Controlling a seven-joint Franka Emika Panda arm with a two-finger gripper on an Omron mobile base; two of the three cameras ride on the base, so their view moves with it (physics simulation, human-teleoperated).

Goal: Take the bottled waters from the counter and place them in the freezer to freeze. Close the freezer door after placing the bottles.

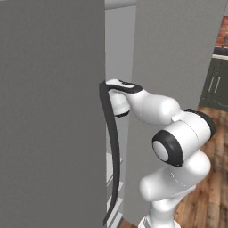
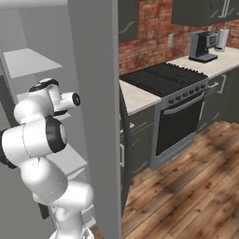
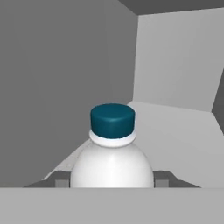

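Fingertips are showing in the hand view only as two small grey stubs, one on each side of a water bottle (image 3: 112, 153), so the gripper (image 3: 112, 183) is clamping narrowly on the bottle's body, whose lower part is getting hidden behind the grey gripper body along the bottom of the picture. Its blue cap (image 3: 112, 120) is pointing toward the pale back corner of the freezer (image 3: 175, 65), above a light shelf (image 3: 183, 144). From the left base view the hand is disappearing between the freezer door (image 1: 49, 111) and the other grey door, with the door's dark bar handle (image 1: 111, 147) crossing in front of the wrist. Only the right base view is taking in the speckled counter (image 2: 140, 97), the black stove (image 2: 168, 77) and a coffee machine (image 2: 201, 45)
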